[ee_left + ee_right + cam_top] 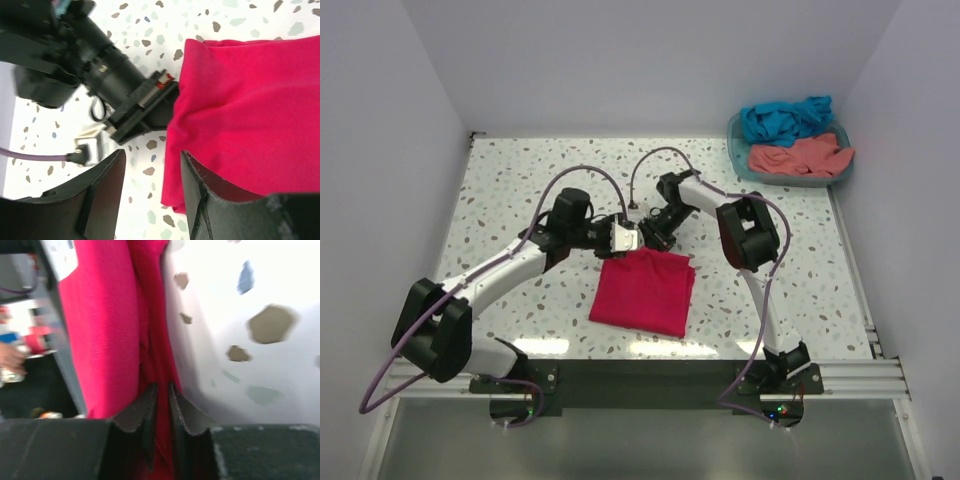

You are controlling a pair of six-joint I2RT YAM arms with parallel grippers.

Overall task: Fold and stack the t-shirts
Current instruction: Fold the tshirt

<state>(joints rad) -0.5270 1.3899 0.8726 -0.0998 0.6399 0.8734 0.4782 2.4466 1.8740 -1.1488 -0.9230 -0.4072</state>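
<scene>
bright crimson-pink cloth t-shirt (pixel 643 290) lies folded flat, a rectangle, mid speckled table (pixel 510 180); teal-blue cloth t-shirt (pixel 786 118) and salmon-coral cloth t-shirt (pixel 800 157) sit crumpled in far-right teal plastic basket (pixel 734 148).

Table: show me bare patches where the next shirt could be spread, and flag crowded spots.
Bare: the table's far-left corner beyond the left arm; the right strip between the right arm and table edge, in front of the basket. Crowded: the centre, where the left gripper and right gripper meet at the crimson t-shirt's far edge.
</scene>
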